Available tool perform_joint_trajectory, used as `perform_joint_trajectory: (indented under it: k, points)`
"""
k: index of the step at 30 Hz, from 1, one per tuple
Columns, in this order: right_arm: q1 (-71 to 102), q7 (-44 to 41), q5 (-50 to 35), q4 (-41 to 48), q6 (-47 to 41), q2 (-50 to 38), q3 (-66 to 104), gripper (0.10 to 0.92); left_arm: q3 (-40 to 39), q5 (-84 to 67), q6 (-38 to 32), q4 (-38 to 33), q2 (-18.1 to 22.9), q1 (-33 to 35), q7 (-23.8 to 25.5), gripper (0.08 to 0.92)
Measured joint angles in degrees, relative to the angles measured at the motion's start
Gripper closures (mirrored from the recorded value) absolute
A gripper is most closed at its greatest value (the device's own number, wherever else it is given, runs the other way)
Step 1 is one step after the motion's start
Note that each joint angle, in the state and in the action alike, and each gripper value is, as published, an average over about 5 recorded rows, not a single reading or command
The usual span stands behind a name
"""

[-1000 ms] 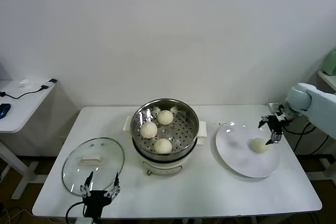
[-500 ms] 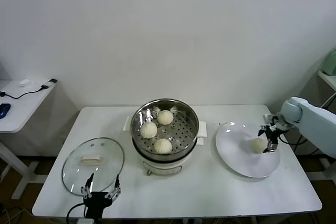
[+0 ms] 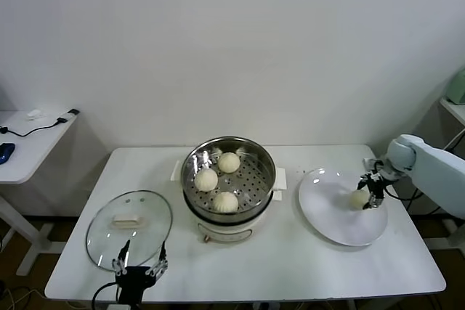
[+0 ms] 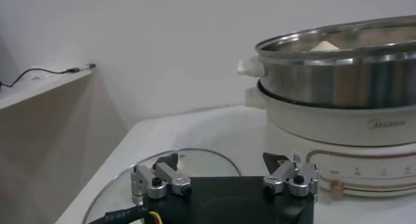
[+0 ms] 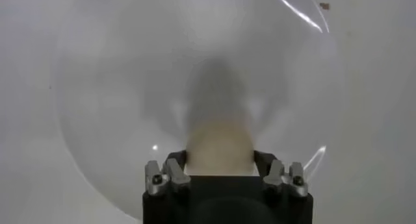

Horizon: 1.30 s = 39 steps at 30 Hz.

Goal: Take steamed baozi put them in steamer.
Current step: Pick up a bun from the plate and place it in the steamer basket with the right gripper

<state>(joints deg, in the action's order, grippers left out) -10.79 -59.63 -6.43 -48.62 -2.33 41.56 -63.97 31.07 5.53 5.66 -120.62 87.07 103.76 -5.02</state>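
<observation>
The left claw (image 3: 137,266), a black unit with black fingertips on silver linkages, sits parked at the nearest edge of the white tabletop (image 3: 290,259) with its jaws spread wide and nothing between them. Directly beyond it lies the round glass lid with a cream handle (image 3: 129,220), flat on the tabletop. Farther back, at mid-table, stands the steamer (image 3: 228,186), a round shiny steel pot on a cream-white electric base; three smooth cream-white steamed baozi (image 3: 225,201) rest on its perforated tray, apart from one another. To the robot's right lies the flat round white plate (image 3: 327,215), carrying the fourth bun (image 3: 359,198) a little right of its centre. The right claw (image 3: 372,194) is lowered over that bun with one finger on each side, pinching it; the right wrist view shows the bun (image 5: 220,144) seated between the fingertips, still down at plate level. Handling judgement: the bun is likely light, soft and easily dented, with a smooth skin that may slip or stick to the plate, so it is best taken across its widest part with gentle pressure. The contact points of the fingertips are hidden under the bun, so the firmness of the grip cannot be confirmed. The near edge of the steamer tray is partly cut off by the pot wall.
</observation>
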Motion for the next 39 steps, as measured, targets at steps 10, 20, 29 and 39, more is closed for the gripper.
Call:
perform_joint_trajectory:
  k: [10,20,29,39]
  points:
    - [-21.2,-0.1,-13.4,-10.8,-4.7,1.4,-16.5,0.338,-0.1,-0.1,0.2,-1.2,-0.5,0.2,0.1,0.177]
    - [-39.7,3.5,-32.5,-24.1,-11.5,9.4,-27.0,0.338,-0.6,-0.4,0.4,-1.4,-0.7,-0.7,0.2,0.177]
    - [-40.9,10.7,-42.6,-29.4,-18.5,18.1,-29.0,0.338,0.2,-0.6,0.1,-1.5,-1.1,-0.6,0.2,0.177]
    - [-34.2,17.1,-44.7,-31.1,-24.1,21.9,-29.6,0.338,0.5,-0.7,0.1,-1.0,-1.3,-1.0,0.3,0.177]
